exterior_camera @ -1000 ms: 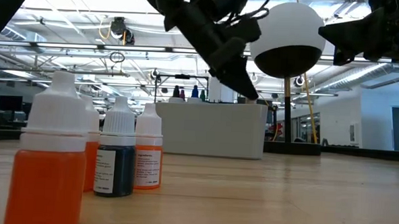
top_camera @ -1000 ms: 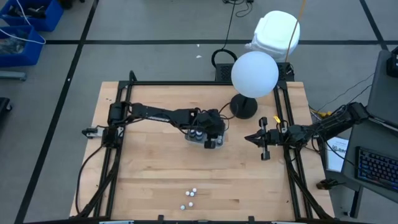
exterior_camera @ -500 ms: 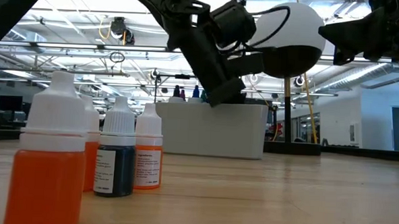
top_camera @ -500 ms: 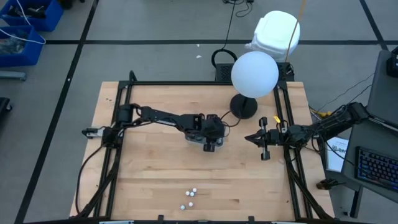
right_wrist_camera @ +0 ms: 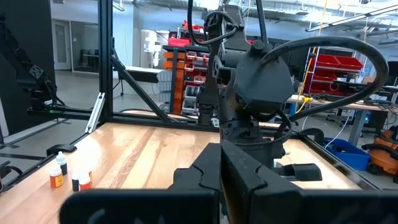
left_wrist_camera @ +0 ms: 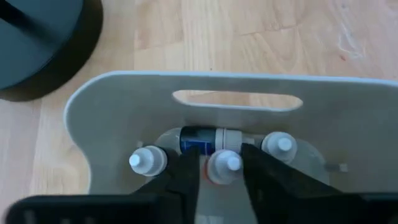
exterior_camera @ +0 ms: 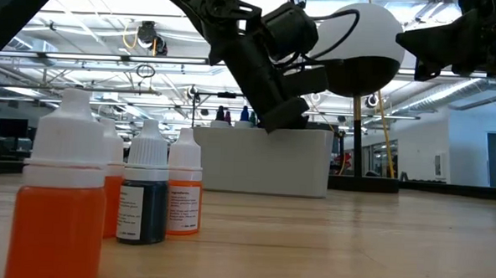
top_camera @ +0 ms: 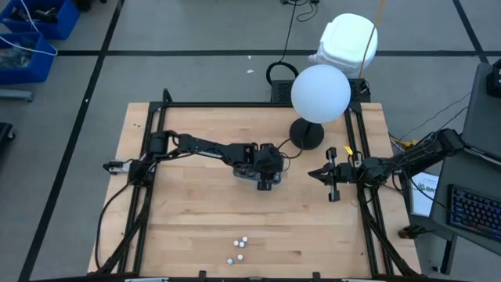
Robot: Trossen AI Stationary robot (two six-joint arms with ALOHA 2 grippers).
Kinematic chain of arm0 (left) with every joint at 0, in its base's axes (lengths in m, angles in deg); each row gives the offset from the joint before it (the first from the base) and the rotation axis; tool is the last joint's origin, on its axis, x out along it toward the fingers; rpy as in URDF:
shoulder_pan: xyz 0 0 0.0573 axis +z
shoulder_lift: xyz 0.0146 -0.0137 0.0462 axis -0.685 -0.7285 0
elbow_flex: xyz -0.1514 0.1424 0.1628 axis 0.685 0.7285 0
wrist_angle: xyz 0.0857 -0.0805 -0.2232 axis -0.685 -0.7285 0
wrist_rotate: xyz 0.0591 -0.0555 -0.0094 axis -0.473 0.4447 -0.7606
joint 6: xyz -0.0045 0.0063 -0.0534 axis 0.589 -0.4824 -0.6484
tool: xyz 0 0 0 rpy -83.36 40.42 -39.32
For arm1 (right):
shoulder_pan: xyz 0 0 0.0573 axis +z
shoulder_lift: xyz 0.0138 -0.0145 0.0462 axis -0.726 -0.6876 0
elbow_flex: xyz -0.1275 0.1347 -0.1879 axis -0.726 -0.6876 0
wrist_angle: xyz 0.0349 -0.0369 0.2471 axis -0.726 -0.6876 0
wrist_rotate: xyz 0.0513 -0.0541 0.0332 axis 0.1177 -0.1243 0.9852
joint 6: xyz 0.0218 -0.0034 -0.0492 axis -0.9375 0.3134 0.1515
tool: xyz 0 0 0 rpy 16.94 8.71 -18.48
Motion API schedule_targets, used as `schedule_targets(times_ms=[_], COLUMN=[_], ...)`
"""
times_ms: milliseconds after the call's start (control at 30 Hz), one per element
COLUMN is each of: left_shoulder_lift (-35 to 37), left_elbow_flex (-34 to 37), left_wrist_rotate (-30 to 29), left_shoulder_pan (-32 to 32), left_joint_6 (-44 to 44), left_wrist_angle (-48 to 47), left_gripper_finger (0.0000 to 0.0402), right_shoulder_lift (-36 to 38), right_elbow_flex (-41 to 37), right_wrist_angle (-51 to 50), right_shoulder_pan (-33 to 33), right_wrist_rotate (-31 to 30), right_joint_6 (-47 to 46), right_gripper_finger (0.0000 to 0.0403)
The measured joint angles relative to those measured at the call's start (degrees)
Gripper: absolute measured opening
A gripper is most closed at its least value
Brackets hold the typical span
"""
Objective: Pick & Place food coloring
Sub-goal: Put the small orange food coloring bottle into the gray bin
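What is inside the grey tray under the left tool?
In the left wrist view the grey tray holds three upright white-capped bottles and one dark bottle lying down. The left tool straddles the middle bottle; its fingers hide the lower part.

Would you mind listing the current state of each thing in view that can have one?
Left gripper: down inside the grey tray, fingers either side of an upright white-capped bottle.
Blue bottle: lying on its side in the tray.
Two other tray bottles: upright, capped.
Four bottles near the table's front edge: upright, capped, untouched.
Right gripper: idle above the table's right side.
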Motion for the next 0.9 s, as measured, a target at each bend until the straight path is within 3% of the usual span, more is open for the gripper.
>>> schedule_targets(times_ms=[133, 233, 467, 567, 667, 833, 900], left_shoulder_lift=[0.6, 2.9, 17.8, 27.2, 38.1, 60.3, 69.6], left_elbow_flex=[-1.1, -5.1, -15.3, -13.8, -8.5, 11.5, 21.9], left_wrist_rotate=[-0.1, -0.1, -3.2, -9.3, -14.3, -15.6, -15.5], left_shoulder_pan=[-0.1, -0.6, -4.6, -7.6, -10.1, -13.8, -14.8], left_joint_6=[0.2, 1.3, 1.1, -0.8, -6.3, -15.5, -19.8], left_wrist_angle=[-2.3, -9.5, -32.5, -37.4, -40.0, -33.5, -29.3], left_gripper_finger=[0.0177, 0.0212, 0.0252, 0.0226, 0.0168, 0.0039, 0.0012], right_shoulder_lift=[0.0, 0.0, 0.0, -0.1, -0.1, -0.1, -0.1], right_elbow_flex=[0.0, 0.0, 0.0, 0.0, 0.0, 0.0, 0.0], right_wrist_angle=[0.0, 0.0, -1.0, -1.0, -1.0, -1.0, -1.1], right_shoulder_pan=[0.0, 0.0, 0.0, 0.0, 0.0, 0.0, 0.0], right_wrist_rotate=[0.0, 0.0, 0.0, 0.0, 0.0, 0.0, 0.0], right_joint_6=[0.0, -0.2, -0.2, -0.2, -1.5, -3.1, -3.4], right_gripper_finger=[0.0000, 0.0000, 0.0000, 0.0000, 0.0000, 0.0000, 0.0000])
